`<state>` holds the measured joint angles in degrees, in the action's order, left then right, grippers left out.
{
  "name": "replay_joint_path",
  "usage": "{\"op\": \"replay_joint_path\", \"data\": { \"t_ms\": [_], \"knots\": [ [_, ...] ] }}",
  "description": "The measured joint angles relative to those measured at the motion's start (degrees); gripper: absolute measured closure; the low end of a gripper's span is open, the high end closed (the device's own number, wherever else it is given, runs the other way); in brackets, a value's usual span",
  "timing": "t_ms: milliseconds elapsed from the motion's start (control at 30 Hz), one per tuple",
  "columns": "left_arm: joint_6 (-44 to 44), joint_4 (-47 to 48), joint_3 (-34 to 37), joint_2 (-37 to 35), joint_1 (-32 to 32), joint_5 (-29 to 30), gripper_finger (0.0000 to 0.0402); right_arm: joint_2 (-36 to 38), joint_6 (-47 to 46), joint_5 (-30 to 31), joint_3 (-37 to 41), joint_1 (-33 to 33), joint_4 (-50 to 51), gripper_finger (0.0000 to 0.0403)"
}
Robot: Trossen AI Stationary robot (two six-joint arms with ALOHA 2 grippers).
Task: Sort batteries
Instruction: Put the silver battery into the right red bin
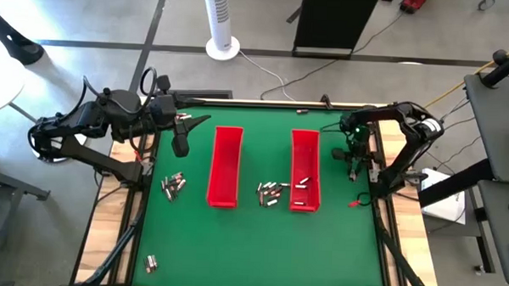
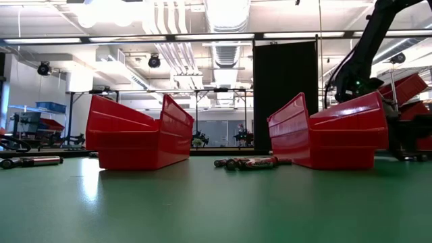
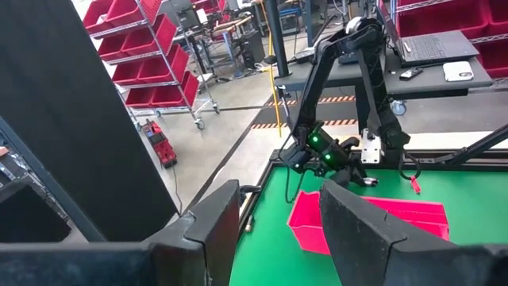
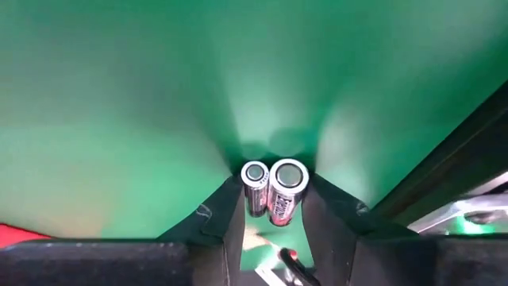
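Green matting covers the bench point(image 1: 251, 253), where two long red trays and several scattered groups of batteries lie. At far left, the left gripper point(image 1: 181, 143) hangs above the bench's rear left corner, its fingers point(image 3: 214, 230) parted and holding nothing. Below it sits a cluster of batteries point(image 1: 173, 186), roughly half a dozen, lying flat at mixed angles; an exact count cannot be made. A few more, a small group point(image 1: 151, 262), lie close to the front left edge. The left tray point(image 1: 226, 166) stands lengthwise front to back and looks empty from above. Between the trays, a middle heap point(image 1: 271, 193) of about ten batteries lies flat, most with long axes running left to right. The right tray point(image 1: 305, 166) holds three batteries point(image 1: 301, 184) in its front half. At right, just beyond that tray, the right gripper point(image 1: 354, 163) points down at the mat, fingers point(image 4: 232, 224) closed on two held batteries point(image 4: 278, 191), side by side, long axes roughly along the fingers. No writing is legible.
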<state>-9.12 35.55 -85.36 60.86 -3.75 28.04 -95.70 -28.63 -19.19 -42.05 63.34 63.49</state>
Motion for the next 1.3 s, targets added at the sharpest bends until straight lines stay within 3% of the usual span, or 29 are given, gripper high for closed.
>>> {"op": "replay_joint_path", "data": {
  "t_ms": [633,1000,1300],
  "knots": [
    [-0.9,-1.5,0.0,0.0,0.0,0.1,0.0246,4.3,-1.5,7.0,-4.5,1.9,-2.5,0.0298],
    [-0.8,-2.8,0.0,-0.1,0.0,0.1,0.0246,7.5,-4.9,7.6,-4.1,2.4,-6.5,0.034],
    [0.8,-2.8,0.0,-0.2,0.0,0.0,0.0246,7.6,-4.8,9.6,-4.1,2.3,-7.2,0.0339]
  ]
}}
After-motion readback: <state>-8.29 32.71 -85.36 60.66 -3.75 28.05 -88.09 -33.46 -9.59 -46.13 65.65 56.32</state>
